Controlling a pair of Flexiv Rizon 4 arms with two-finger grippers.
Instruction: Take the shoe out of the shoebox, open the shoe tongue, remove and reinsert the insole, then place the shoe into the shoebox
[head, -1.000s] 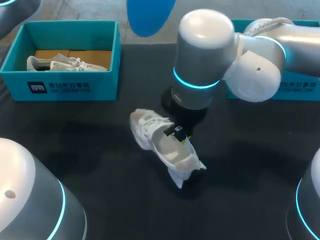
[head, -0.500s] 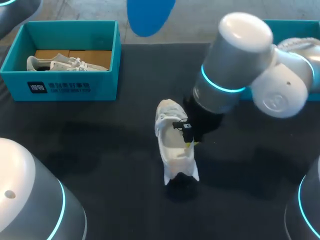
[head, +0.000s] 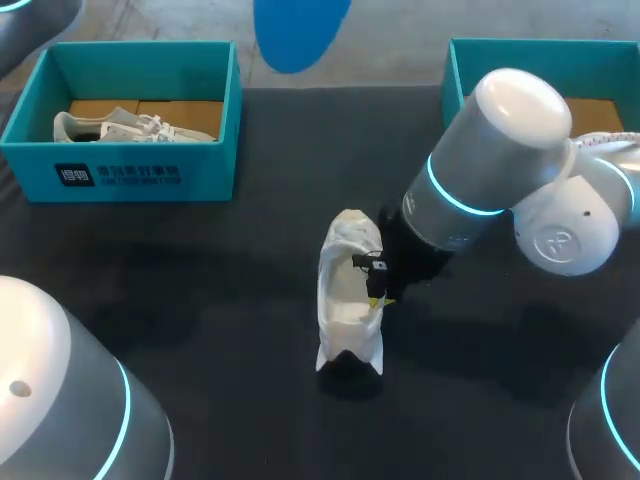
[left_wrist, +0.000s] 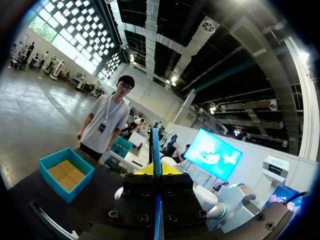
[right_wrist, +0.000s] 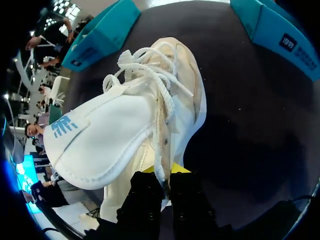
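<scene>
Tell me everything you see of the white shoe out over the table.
The white shoe is a lace-up sneaker, fabric-looking, with loose white laces and a padded tongue bearing a blue logo. It is held just above the black table, opening up, toe toward the far edge. The right gripper pinches its side at the opening.

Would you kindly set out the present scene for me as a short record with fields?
shoe: white shoe near the middle of the table, outside both boxes
right gripper: shut on the white shoe's side wall
left gripper: shut on a blue insole, held up off the table
left shoebox: holds a second shoe
right shoebox: partly hidden by the right arm; brown cardboard seen inside
</scene>
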